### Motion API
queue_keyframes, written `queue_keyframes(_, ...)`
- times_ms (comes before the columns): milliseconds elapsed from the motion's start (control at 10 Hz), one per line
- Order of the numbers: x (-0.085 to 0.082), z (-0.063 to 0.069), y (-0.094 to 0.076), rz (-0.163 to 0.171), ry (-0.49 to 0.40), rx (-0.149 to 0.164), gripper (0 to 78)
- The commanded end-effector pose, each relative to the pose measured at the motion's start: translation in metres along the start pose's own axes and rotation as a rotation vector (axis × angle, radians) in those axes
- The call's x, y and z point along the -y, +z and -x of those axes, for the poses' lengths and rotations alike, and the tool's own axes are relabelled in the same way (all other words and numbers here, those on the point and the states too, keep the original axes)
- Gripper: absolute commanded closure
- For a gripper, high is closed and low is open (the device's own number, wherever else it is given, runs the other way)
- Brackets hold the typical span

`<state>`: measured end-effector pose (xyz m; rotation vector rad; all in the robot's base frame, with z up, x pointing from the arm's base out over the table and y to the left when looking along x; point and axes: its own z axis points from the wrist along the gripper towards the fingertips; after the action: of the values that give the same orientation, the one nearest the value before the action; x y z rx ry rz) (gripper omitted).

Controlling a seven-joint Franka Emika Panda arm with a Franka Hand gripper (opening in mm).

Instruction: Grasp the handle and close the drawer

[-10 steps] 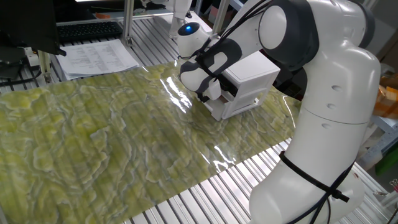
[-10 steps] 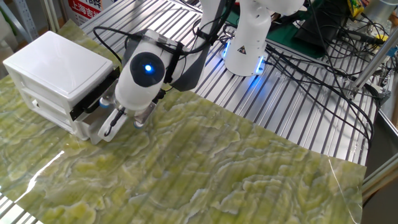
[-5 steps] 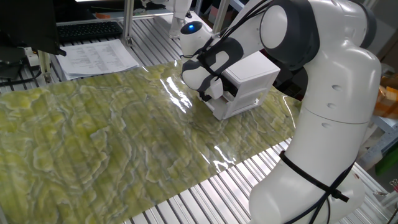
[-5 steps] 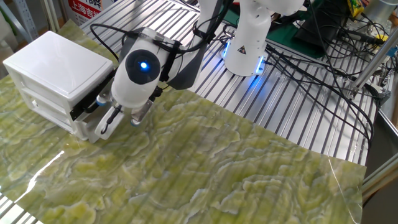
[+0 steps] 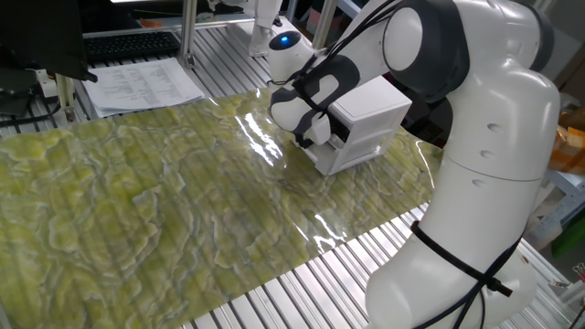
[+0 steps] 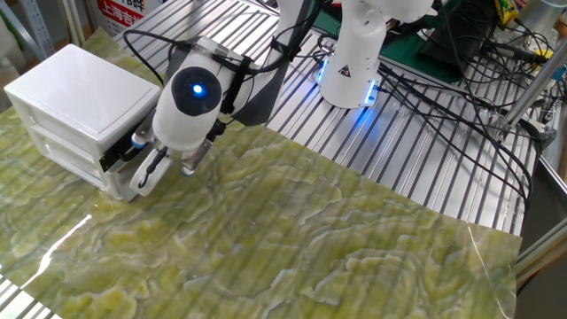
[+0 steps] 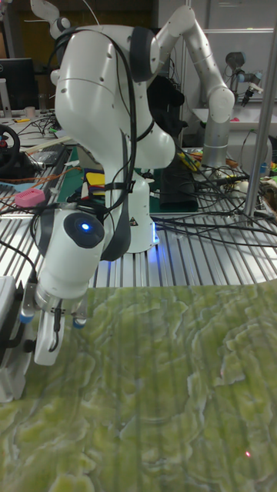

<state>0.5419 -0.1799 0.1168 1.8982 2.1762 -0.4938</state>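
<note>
At the drawer front, hand touching

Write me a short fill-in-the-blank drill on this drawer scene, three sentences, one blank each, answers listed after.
1. The gripper is at the front of the white ____.
2. The tabletop under the cabinet is covered by a mat coloured ____.
3. In the other fixed view, a round light on the arm's wrist glows ____.

Missing words: cabinet; green; blue
</note>
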Motion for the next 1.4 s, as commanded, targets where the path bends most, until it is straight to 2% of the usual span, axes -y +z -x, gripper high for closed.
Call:
queue_keyframes(100,0.002,0.017,0.002,-0.003,-0.014,-0.001,76.4)
queue_keyframes(800,-0.002,0.025,0.001,-0.003,-0.015,0.014,76.4)
queue_keyframes(1400,-0.005,0.042,0.008,0.004,-0.035,0.031,76.4)
